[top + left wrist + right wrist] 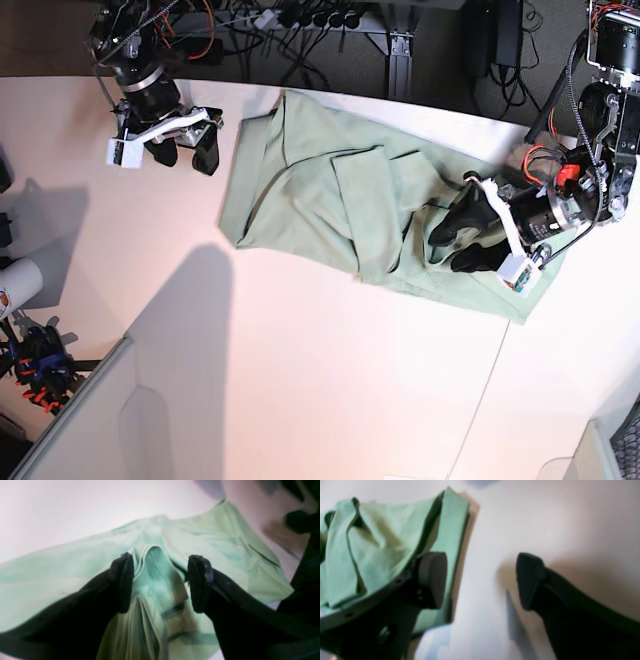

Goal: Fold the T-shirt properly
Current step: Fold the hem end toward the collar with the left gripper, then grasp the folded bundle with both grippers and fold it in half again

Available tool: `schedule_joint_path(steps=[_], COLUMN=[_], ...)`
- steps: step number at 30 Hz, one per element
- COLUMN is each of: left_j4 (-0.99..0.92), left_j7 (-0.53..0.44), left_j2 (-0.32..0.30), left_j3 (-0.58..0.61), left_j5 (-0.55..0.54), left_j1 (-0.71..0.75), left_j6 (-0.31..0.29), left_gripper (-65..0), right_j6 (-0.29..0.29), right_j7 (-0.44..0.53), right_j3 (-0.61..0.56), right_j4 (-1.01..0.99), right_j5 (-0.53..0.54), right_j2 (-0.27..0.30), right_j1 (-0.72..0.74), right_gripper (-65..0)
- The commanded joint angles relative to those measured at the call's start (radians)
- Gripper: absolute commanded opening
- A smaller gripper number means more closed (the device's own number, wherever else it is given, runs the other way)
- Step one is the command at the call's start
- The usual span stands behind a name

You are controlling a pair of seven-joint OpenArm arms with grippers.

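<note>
Worktop (300, 360) is off-white, matte, fills most of my base view. Light is uneven: bright at 3 o'clock, warmer pinkish toward 9, with a broad soft shadow (185, 330) at 7 o'clock. Thin seam (490, 380) runs down the surface at 5 o'clock. Beyond the far edge at 12 it's dark, with a grey metal frame post (400, 60) and a cable tangle (270, 20). Pale panel edge (70, 410) at 8 o'clock.

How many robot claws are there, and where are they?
2. The left gripper is over the T-shirt, open with a bunched fold of cloth between its fingers. The right gripper is open above the bare table, beside the shirt's edge.
</note>
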Motion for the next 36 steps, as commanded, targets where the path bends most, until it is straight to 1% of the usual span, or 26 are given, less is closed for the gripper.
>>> schedule_joint_path(steps=[1,3,5,10,13,16,19,21,24,25,26,27,29,30,32,34,36], left_j4=[0.023,0.032,0.035,0.035,0.035,0.035,0.035,0.035,0.035,0.035,0.035,0.035,0.035,0.035,0.035,0.035,0.035], left_j7=[-0.015,-0.015,-0.015,-0.015,-0.012,-0.011,-0.011,-0.011,-0.011,-0.011,-0.011,-0.011,-0.011,-0.011,-0.011,-0.009,0.006], left_j2=[0.004,0.008,0.007,0.004,-0.001,-0.018,-0.035,-0.043,-0.052,-0.053,-0.054,-0.053,-0.053,-0.053,-0.053,-0.054,-0.055], left_j3=[-0.005,-0.005,-0.010,-0.043,-0.060,-0.064,-0.064,-0.066,-0.069,-0.075,-0.081,-0.091,-0.115,-0.129,-0.161,-0.192,-0.229], left_j5=[-0.043,-0.053,-0.048,-0.048,-0.048,-0.048,-0.048,-0.048,-0.049,-0.051,-0.056,-0.064,-0.080,-0.088,-0.098,-0.097,-0.098], left_j1=[-0.020,-0.022,-0.022,-0.021,-0.021,-0.021,-0.021,-0.021,-0.021,-0.021,-0.021,-0.021,-0.021,-0.021,-0.021,-0.021,-0.021], left_j6=[-0.005,-0.005,-0.005,-0.005,-0.005,-0.005,-0.005,-0.005,-0.005,-0.005,-0.005,-0.005,-0.005,-0.005,-0.005,-0.005,-0.005], left_gripper=[-27.6,-27.7,-27.7,-27.7,-27.7,-27.7,-27.7,-27.7,-27.7,-27.7,-27.7,-27.7,-27.7,-27.7,-27.7,-27.7,-27.7], right_j6=[0.006,0.008,0.008,0.005,0.005,0.005,0.005,0.005,0.005,0.005,0.005,0.005,0.005,0.005,0.005,0.006,0.005], right_j7=[0.021,-0.002,-0.028,-0.031,-0.031,-0.032,-0.033,-0.033,-0.007,0.010,0.028,0.046,0.089,0.108,0.130,0.132,0.136], right_j3=[-0.003,-0.026,-0.069,-0.192,-0.211,-0.211,-0.211,-0.211,-0.213,-0.213,-0.213,-0.213,-0.213,-0.213,-0.213,-0.213,-0.212], right_j4=[-0.013,-0.056,-0.069,-0.075,-0.079,-0.081,-0.081,-0.081,-0.082,-0.082,-0.082,-0.082,-0.082,-0.082,-0.082,-0.081,-0.081], right_j5=[0.034,0.057,0.056,0.032,0.032,0.032,0.028,0.019,-0.001,-0.014,-0.028,-0.041,-0.062,-0.076,-0.114,-0.153,-0.190], right_j2=[0.008,0.008,0.006,0.001,-0.038,-0.090,-0.128,-0.143,-0.150,-0.149,-0.149,-0.149,-0.149,-0.149,-0.149,-0.147,-0.129], right_j1=[0.024,0.057,0.074,0.076,0.076,0.076,0.076,0.076,0.076,0.076,0.076,0.076,0.076,0.076,0.078,0.085,0.090], right_gripper=[-21.7,-21.8,-21.8,-21.8,-21.8,-21.8,-21.8,-21.8,-22.8,-26.5,-33.0,-41.5,-60.6,-65.0,-65.0,-65.0,-65.0])
